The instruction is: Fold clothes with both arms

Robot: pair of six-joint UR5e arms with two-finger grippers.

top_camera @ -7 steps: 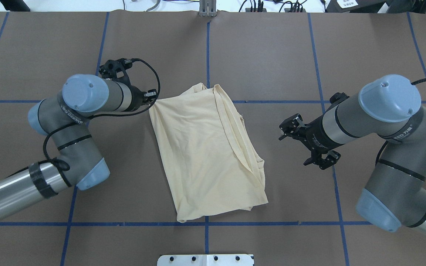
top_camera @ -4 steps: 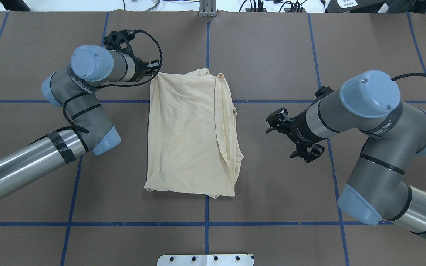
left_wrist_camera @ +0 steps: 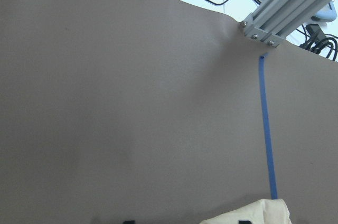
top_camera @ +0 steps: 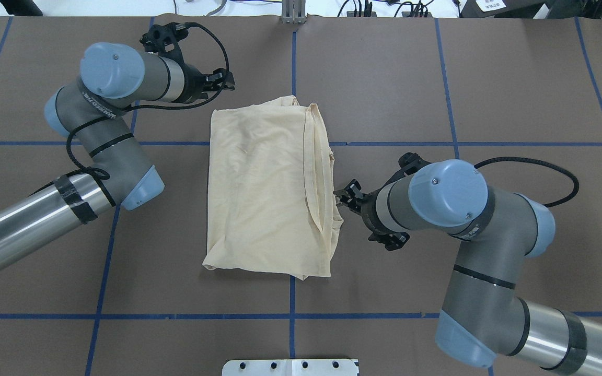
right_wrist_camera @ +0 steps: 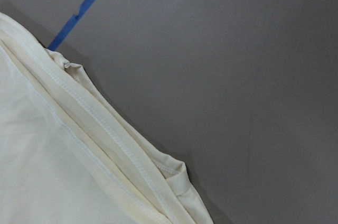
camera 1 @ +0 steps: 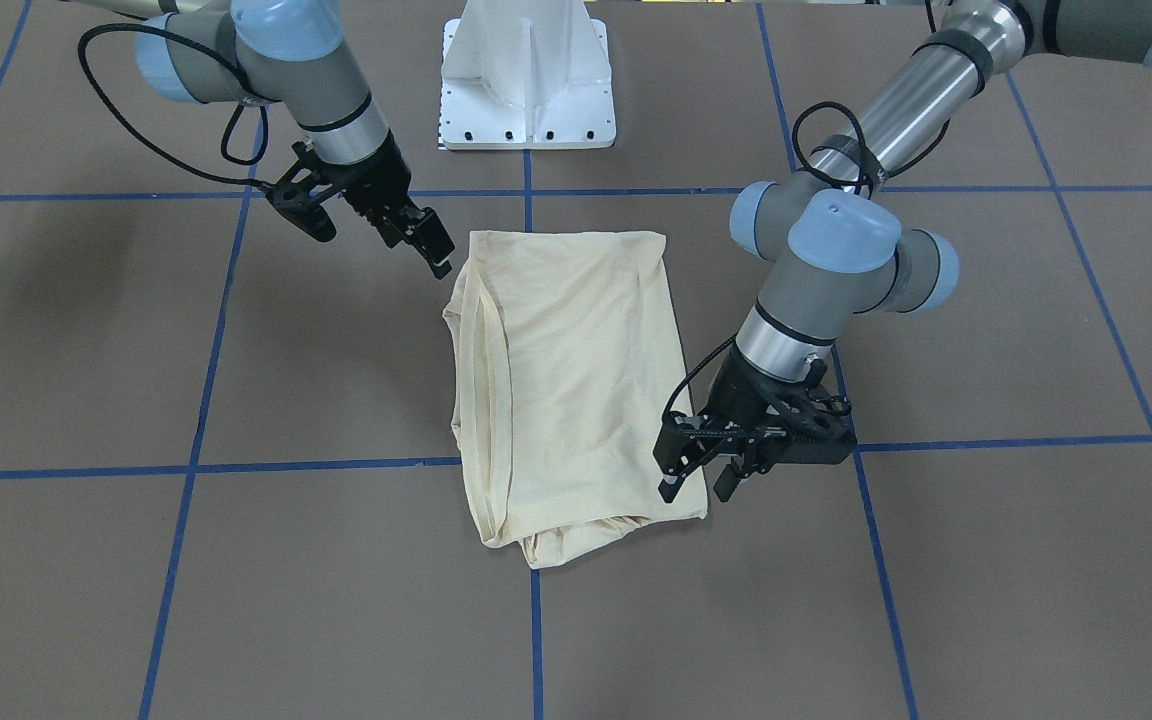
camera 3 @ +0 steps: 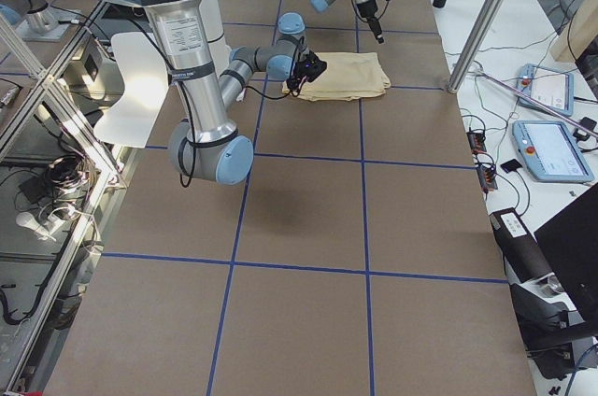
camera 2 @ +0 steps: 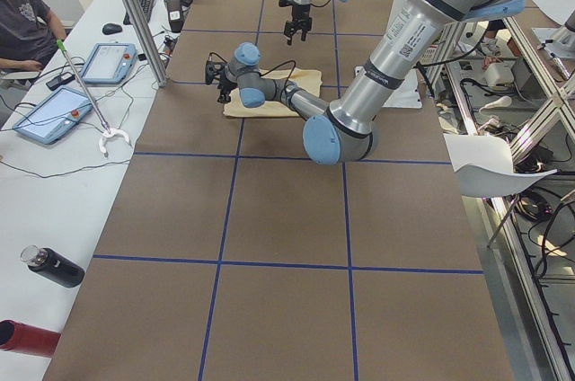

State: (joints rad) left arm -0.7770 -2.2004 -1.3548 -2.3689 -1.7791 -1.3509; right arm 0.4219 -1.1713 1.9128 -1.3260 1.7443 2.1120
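Observation:
The cream-yellow shirt (top_camera: 267, 193) lies folded into a tall rectangle at the table's middle, print hidden; it also shows in the front view (camera 1: 576, 380). Its layered hems run along its right side (right_wrist_camera: 79, 145). My left gripper (top_camera: 228, 81) is open and empty, just beyond the shirt's far left corner; in the front view it (camera 1: 696, 488) hangs over that corner (left_wrist_camera: 253, 214). My right gripper (top_camera: 340, 197) is open and empty, close to the shirt's right edge near the robot's side, and shows in the front view (camera 1: 431, 250) too.
The brown table cover carries blue tape lines (top_camera: 293, 297). The white pedestal base (camera 1: 526, 80) stands at the robot's side. An aluminium post (top_camera: 293, 13) stands at the far edge. Tablets (camera 2: 67, 107) and a person (camera 2: 27, 13) are beside the table.
The left gripper dragged the shirt's far left corner farther away, straightening it, then let go and drew back. The right arm swung left, up to the shirt's right edge.

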